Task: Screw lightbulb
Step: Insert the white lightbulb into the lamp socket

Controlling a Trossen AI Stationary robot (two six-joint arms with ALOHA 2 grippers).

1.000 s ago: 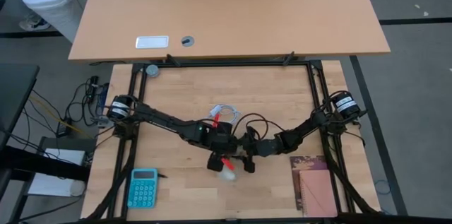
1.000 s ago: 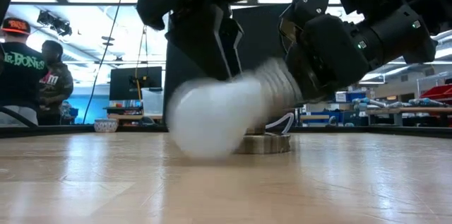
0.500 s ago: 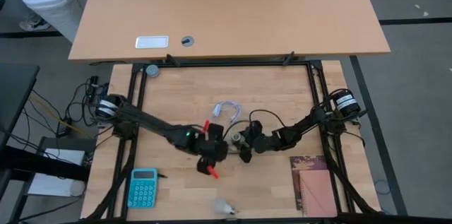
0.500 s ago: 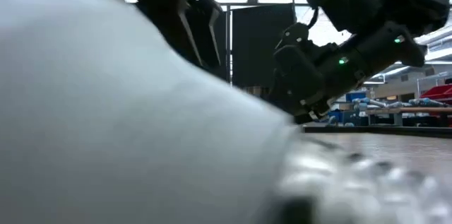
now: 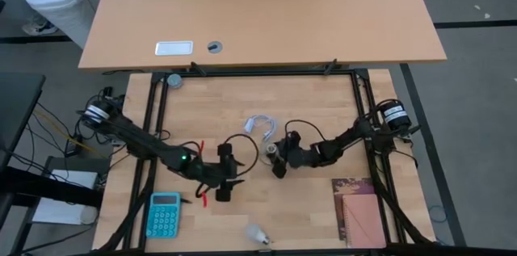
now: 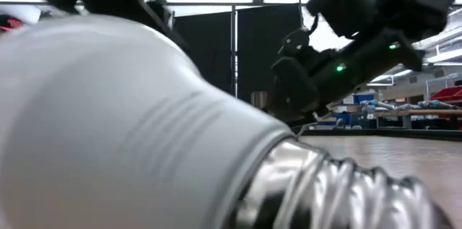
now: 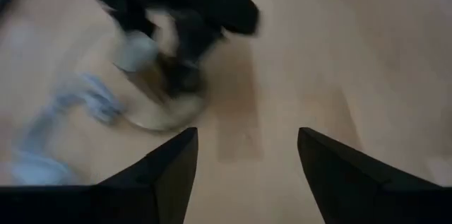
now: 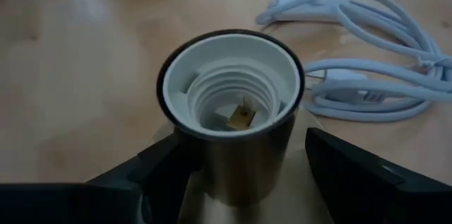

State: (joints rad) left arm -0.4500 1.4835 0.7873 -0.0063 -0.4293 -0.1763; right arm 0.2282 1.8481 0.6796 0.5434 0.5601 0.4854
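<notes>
The white lightbulb (image 5: 257,233) lies on its side at the table's near edge, free of both grippers. It fills the low view, globe (image 6: 108,113) to the left and threaded base (image 6: 339,193) to the right. The brass socket (image 8: 233,111) stands upright mid-table (image 5: 273,153), its opening facing up. My right gripper (image 5: 279,161) is open around it, one finger on either side of the barrel. My left gripper (image 5: 233,174) hovers open left of the socket with nothing between its fingers (image 7: 247,174). My right gripper comes at the socket slanting down from the table's right. Its fingers (image 8: 159,171) flank the brass barrel (image 8: 233,160) below the rim. Whether they touch the barrel I cannot tell. The socket stands on its flat base on the table.
The socket's white cable (image 5: 260,124) lies coiled just beyond it. A teal calculator (image 5: 164,214) sits near the front left and a brown booklet (image 5: 359,211) near the front right. Black frame rails (image 5: 258,72) border the table.
The lightbulb has rolled from the middle of the table to the near edge and now lies still just in front of the low camera. My left gripper has pulled back toward the table's left, away from the socket. My right gripper has moved away from the table's near side to the socket.
</notes>
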